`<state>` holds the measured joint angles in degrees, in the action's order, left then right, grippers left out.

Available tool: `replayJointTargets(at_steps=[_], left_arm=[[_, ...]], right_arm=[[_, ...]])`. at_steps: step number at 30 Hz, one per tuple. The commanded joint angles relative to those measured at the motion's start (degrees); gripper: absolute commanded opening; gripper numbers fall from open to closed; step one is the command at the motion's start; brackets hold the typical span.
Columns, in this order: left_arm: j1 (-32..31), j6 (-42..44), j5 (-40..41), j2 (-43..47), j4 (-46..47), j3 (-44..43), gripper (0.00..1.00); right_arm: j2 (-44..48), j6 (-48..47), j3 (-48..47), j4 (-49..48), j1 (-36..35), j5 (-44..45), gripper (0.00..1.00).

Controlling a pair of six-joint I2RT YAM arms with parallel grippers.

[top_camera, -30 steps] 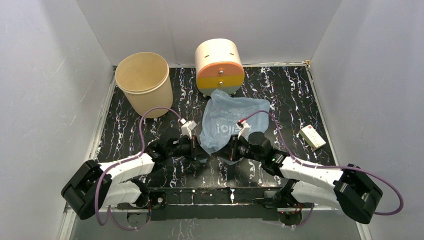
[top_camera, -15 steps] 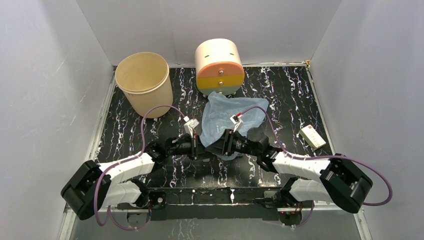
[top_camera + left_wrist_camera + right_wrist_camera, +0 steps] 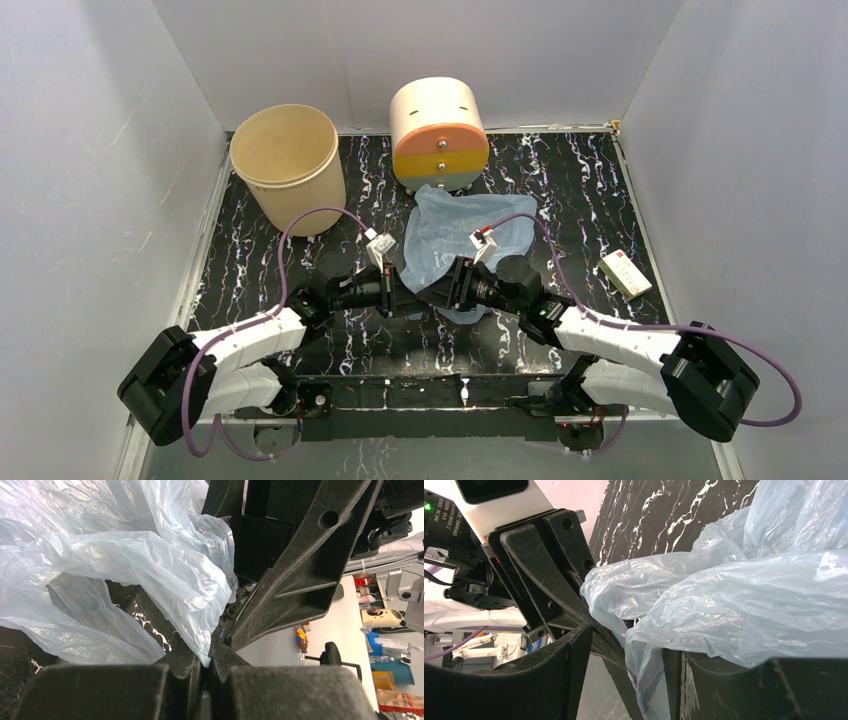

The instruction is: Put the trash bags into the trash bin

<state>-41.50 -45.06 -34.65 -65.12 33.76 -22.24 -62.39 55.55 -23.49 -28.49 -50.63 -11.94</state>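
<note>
One thin pale-blue plastic film bag (image 3: 452, 232) lies apart from the beige round bin (image 3: 300, 200), not yet inside; left jaws pinch its edge, right jaws stand parted.

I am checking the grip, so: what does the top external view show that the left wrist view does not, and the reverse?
Only top external: the trash bin, the cream cylinder and a small box. Only left wrist: the left tool shut on a fold of the trash bag. Both: the bag and the black marbled table.
</note>
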Motion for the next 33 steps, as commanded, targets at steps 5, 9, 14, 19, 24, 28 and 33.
replayJointTargets(at_steps=[5,9,14,19,24,28,33], left_arm=[[-0.32,-0.19,-3.54,-1.55,3.77,-1.22,0.03],[-0.41,-0.66,-3.56,-1.5,4.99,-1.01,0.03],[-0.33,-1.07,-3.25,-0.7,5.35,0.05,0.05],[-0.39,-1.06,-3.24,0.02,5.43,0.57,0.07],[-0.38,-1.3,-4.98,-0.63,6.73,-0.23,0.07],[-0.42,-1.6,-5.28,-0.41,7.2,-0.03,0.07],[-0.43,-2.37,-1.6,2.34,7.61,1.13,0.07]], right_arm=[[-6.84,6.45,-3.3,-16.11,0.18,-5.94,0.61],[-9.01,9.15,-2.48,-21.84,0.36,-6.66,0.45],[-7.64,10.72,-0.9,-24.57,1.16,-4.88,0.35],[-7.25,12.94,-0.84,-27.27,2.4,-5.89,0.46],[-10.54,19.19,0.36,-35.52,3.42,-7.41,0.55],[-12.98,21.08,-0.05,-38.83,3.52,-7.83,0.49],[-12.55,18.24,-2.31,-30.91,3.59,-9.3,0.49]])
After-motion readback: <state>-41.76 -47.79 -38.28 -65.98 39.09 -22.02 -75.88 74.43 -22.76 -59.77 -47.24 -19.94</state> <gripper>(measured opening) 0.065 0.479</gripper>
